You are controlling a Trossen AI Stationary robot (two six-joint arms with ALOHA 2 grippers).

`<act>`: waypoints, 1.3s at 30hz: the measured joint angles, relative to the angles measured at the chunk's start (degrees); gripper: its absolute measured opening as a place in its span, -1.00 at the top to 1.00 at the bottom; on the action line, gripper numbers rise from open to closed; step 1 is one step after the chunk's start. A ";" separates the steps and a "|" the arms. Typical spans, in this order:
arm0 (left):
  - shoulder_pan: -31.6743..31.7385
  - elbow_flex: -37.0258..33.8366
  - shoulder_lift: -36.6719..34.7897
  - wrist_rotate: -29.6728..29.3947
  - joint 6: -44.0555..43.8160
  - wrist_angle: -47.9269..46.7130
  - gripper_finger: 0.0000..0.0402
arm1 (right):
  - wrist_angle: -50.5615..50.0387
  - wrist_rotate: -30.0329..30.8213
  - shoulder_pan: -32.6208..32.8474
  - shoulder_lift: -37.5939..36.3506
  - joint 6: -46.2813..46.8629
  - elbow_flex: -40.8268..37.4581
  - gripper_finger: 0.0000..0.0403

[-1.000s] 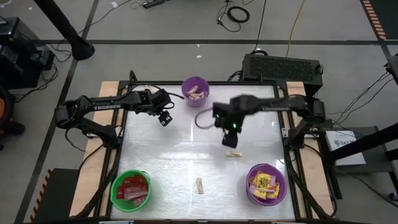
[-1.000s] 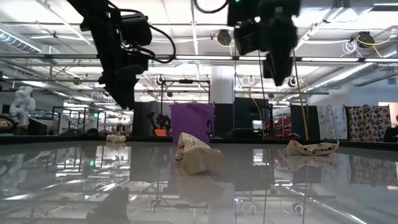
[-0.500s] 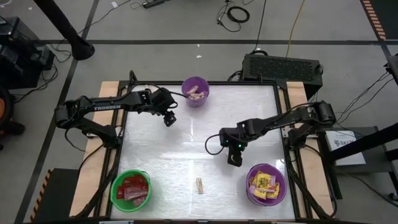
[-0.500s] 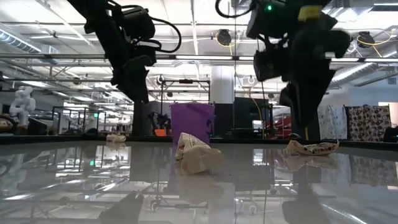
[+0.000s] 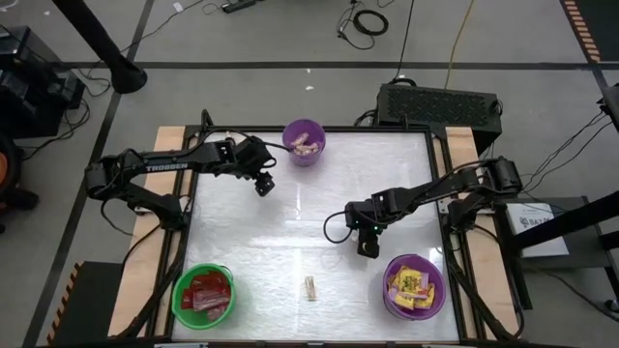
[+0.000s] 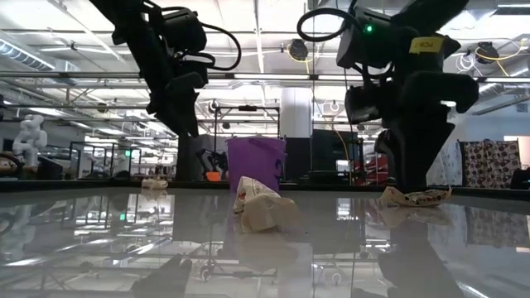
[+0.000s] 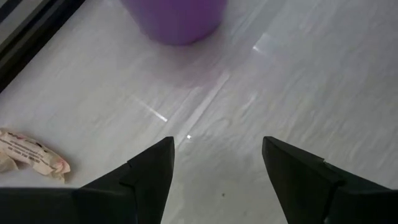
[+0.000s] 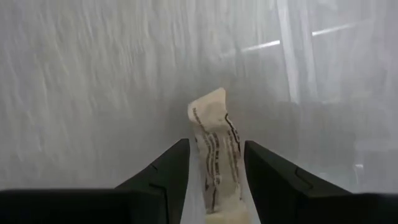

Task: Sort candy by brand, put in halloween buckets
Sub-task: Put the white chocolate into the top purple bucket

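A pale tan twisted-wrapper candy [image 8: 211, 124] lies flat on the white table. My right gripper [image 8: 216, 144] is low over it, open, with one finger on each side of it; in the high view the gripper [image 5: 368, 248] hides the piece. A second tan piece [image 5: 309, 287] lies near the front edge. My left gripper [image 5: 262, 186] hangs open and empty above the table, beside the far purple bucket [image 5: 304, 142], which holds tan pieces. The green bucket [image 5: 204, 293] holds red packets. The near purple bucket [image 5: 414, 287] holds yellow packets. My right gripper comes from above, slanting down, with its fingers [image 8: 168, 168] lying along the tan piece's two long sides. The piece lies on the table between them. I cannot tell whether the fingers touch it.
A third tan piece [image 7: 31, 155] lies on the table near my left gripper, close to the table's edge. The near purple bucket stands just right of my right gripper. Bare table lies in the middle, between the arms.
My right gripper has come down and gone toward the table's near edge, ending low over the tan piece, with its finger gap unchanged. My left gripper has tipped a little and stays open. No candy has moved.
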 joint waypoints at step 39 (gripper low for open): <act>0.00 0.00 -0.01 3.02 -1.46 -1.47 -0.25 | 0.42 1.09 -2.94 0.11 1.08 4.61 0.98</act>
